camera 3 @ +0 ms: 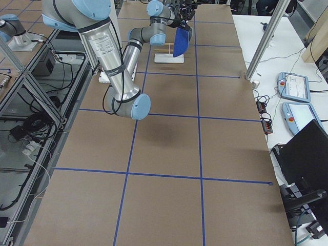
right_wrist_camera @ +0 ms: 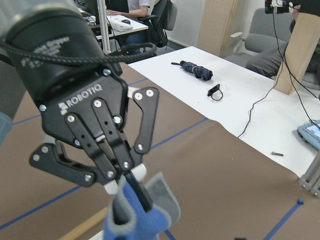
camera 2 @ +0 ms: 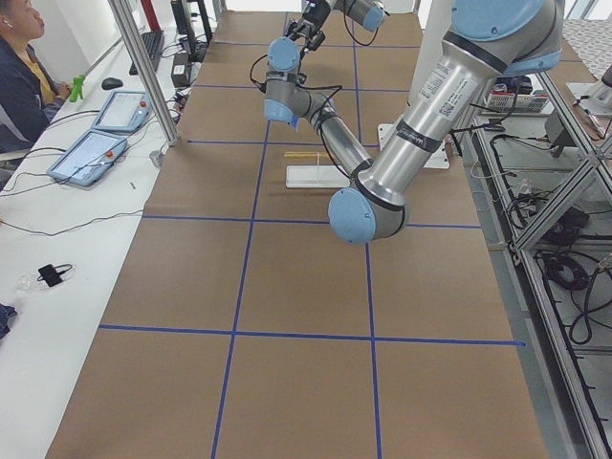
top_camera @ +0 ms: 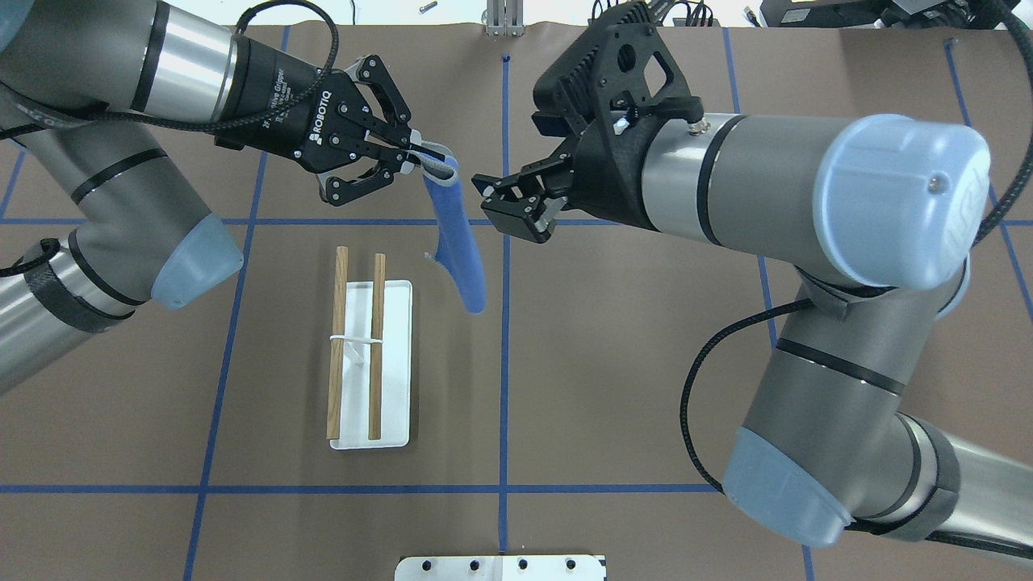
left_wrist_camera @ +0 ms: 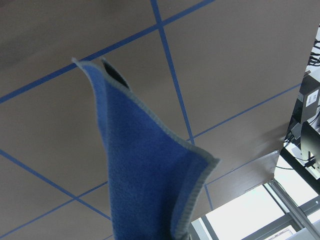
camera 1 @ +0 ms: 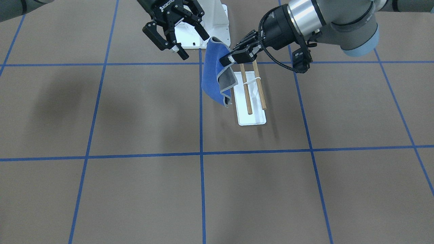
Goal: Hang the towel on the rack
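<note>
Toward the counter's (top_camera: pixel 605 363) far edge, mid-width, the towel (top_camera: pixel 456 242) is being dangled by one corner, pinched in the left gripper (top_camera: pixel 413 158); the right gripper (top_camera: pixel 513 210) is being held wide, empty. Free corner should be grabbed, cloth spread, then lowered across the rack (top_camera: pixel 355 347).

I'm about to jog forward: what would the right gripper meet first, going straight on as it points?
Probably the towel, hanging from the left gripper; the right wrist view faces both head-on. The right gripper may sit at a different height, which is unclear.
</note>
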{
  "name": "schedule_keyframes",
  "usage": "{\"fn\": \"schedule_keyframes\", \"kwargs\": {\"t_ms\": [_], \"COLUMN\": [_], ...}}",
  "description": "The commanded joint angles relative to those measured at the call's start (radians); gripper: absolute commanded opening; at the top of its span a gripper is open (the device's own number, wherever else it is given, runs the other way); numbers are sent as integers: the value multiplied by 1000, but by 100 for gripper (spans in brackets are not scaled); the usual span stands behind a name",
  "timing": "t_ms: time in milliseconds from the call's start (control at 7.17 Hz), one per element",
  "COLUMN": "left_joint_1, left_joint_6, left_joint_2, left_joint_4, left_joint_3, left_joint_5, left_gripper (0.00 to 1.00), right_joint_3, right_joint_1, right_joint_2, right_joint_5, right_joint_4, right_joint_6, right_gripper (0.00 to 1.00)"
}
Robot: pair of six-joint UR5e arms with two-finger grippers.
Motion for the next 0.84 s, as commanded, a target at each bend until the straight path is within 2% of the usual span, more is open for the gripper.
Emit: {"fn": "schedule_keyframes", "kwargs": {"t_ms": [0,140,419,558,698], "left_joint_1": [3,27,84,87,87], "left_joint_6": [247,318,388,391,389], "left_joint_2": [22,45,83,108,184], "left_joint_4": [-10,-11,-11,-22,-133], "left_joint_3": [-2,1,1,-3,8], "left_joint_5": [-4,-4,1,-2,-2], "left_gripper": [0,0,0,0,0], "right_joint_3": [49,51,47,27,15], "right_joint_1": [37,46,92,200,317], "right_joint_2": [-128,-173,-300,-317,-314], "right_joint_5": [-39,-30,31,182,338], "right_joint_4": [2,2,-9,-67,-152], "right_joint_6": [208,379,473,463,433], "right_gripper": [100,100,100,100,100]}}
